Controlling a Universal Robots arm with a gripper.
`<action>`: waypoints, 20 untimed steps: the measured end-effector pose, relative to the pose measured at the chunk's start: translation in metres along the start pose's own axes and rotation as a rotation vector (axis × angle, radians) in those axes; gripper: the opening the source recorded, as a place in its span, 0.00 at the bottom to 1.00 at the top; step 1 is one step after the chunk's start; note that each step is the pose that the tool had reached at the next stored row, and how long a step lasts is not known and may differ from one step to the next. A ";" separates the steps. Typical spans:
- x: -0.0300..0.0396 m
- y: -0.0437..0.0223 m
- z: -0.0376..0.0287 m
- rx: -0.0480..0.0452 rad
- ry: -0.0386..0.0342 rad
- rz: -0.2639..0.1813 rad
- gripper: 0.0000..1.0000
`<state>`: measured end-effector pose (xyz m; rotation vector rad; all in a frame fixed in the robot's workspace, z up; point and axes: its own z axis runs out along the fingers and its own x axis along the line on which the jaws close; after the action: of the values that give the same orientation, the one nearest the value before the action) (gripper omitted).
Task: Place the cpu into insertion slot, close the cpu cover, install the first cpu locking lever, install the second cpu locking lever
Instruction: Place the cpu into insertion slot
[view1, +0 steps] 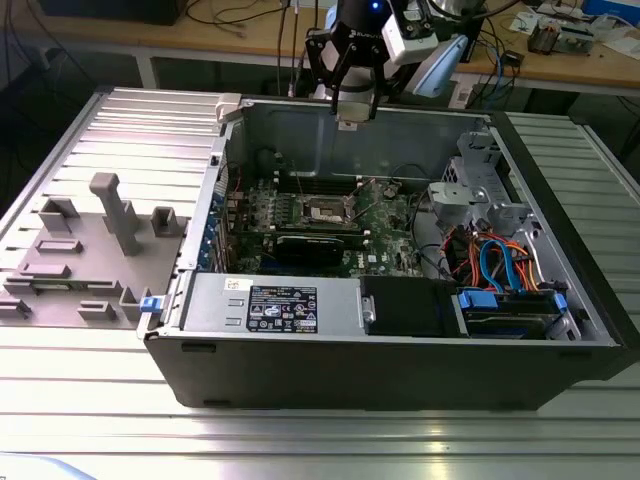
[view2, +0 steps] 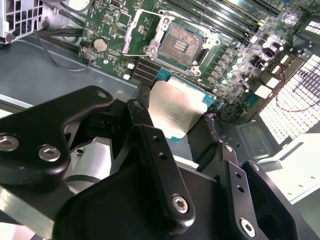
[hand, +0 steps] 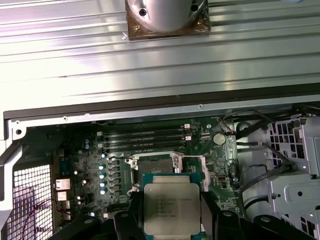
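Note:
My gripper (view1: 354, 104) hangs above the back wall of the open computer case. It is shut on the cpu (view2: 176, 106), a flat square chip with a dull silver top and a green edge, held by its two sides between the black fingers (view2: 138, 114). In the first wrist view the cpu (hand: 171, 206) sits between the fingers (hand: 134, 220), well away from the insertion slot (hand: 155, 163). The insertion slot (view2: 181, 44) is a dark bare socket on the green board (view1: 325, 210). The cpu cover (view2: 137, 31), a thin silvery frame, is swung open beside the socket.
Long memory slots (hand: 145, 137) run along one side of the socket, and a black card (view1: 315, 246) lies on the other. A power supply (view1: 290, 305), drive bays and blue and orange cables (view1: 500, 265) line the case. Grey fixtures (view1: 90, 250) stand on the exterior view's left.

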<state>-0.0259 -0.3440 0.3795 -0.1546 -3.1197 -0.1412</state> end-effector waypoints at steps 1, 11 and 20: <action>0.0000 0.0000 0.0000 -0.0001 -0.0006 0.007 0.54; 0.0000 0.0000 0.0003 -0.0016 -0.0076 0.085 0.54; 0.0000 0.0000 0.0003 -0.0017 -0.0076 0.085 0.54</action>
<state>-0.0259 -0.3440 0.3792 -0.2874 -3.1141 -0.1422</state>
